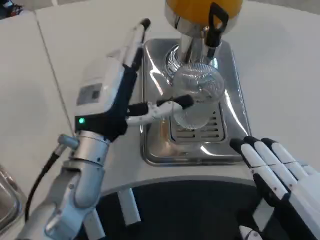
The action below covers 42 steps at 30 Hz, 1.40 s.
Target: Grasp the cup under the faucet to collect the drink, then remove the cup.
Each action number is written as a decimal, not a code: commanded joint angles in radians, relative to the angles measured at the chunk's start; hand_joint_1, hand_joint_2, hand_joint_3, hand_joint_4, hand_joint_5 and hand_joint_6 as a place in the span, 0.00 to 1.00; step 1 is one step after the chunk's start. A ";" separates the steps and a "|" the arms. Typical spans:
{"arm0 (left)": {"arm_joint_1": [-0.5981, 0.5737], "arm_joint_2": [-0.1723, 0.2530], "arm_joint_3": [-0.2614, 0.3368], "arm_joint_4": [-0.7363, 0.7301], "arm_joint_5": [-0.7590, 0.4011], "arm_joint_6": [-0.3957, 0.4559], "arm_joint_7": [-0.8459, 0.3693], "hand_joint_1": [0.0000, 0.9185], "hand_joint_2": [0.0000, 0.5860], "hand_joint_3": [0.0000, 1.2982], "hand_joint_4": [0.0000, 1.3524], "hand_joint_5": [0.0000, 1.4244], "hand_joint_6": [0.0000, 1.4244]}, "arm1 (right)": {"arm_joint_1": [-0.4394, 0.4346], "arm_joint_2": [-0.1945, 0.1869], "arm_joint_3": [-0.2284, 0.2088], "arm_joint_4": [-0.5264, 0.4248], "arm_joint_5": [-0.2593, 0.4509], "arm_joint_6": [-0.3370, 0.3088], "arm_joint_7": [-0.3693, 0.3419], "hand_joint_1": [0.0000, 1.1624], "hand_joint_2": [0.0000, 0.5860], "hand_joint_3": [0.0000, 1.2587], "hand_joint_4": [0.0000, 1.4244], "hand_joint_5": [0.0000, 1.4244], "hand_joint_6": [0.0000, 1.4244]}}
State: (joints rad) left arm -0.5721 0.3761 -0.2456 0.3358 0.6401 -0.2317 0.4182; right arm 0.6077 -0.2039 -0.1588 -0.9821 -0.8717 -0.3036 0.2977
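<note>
A clear plastic cup (pixel 197 95) stands on the steel drip tray (pixel 150 145), right under the faucet (pixel 187 42) of a dispenser with an orange tank (pixel 200 9) and a black lever (pixel 218 22). My left hand (pixel 107 92) is at the cup's left side. Its thumb (pixel 170 105) reaches across to the cup's near-left wall, while its other fingers (pixel 136 42) stretch straight past the tray's left edge, apart from the cup. My right hand (pixel 272 167) lies at the lower right in front of the tray, fingers straight, holding nothing.
The white table (pixel 280 75) spreads around the tray on both sides. A black cable (pixel 42 175) runs along my left forearm. The edge of a steel container (pixel 7 197) shows at the lower left.
</note>
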 commanded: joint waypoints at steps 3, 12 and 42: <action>0.249 0.181 0.087 -0.315 0.078 0.010 -0.107 0.19 0.03 0.00 0.00 0.06 0.06 | 0.005 0.048 0.003 -0.019 0.043 0.043 -0.009 0.17 1.00 0.00 0.00 0.00 0.10; 0.546 0.274 0.196 -0.571 0.179 0.015 -0.165 0.11 0.04 0.00 0.00 0.03 0.03 | -0.071 0.104 0.022 -0.062 0.151 0.183 0.023 0.16 1.00 0.00 0.00 0.00 0.08; 0.900 0.172 0.185 -0.726 0.318 -0.018 -0.160 0.11 0.08 0.00 0.00 0.03 0.04 | -0.775 -0.002 0.058 0.055 0.371 0.782 0.088 0.22 1.00 0.00 0.00 0.00 0.00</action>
State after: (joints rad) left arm 0.3102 0.5558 -0.0562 -0.3760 0.9503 -0.2424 0.2704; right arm -0.1300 -0.1908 -0.1143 -0.9430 -0.5175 0.4666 0.3943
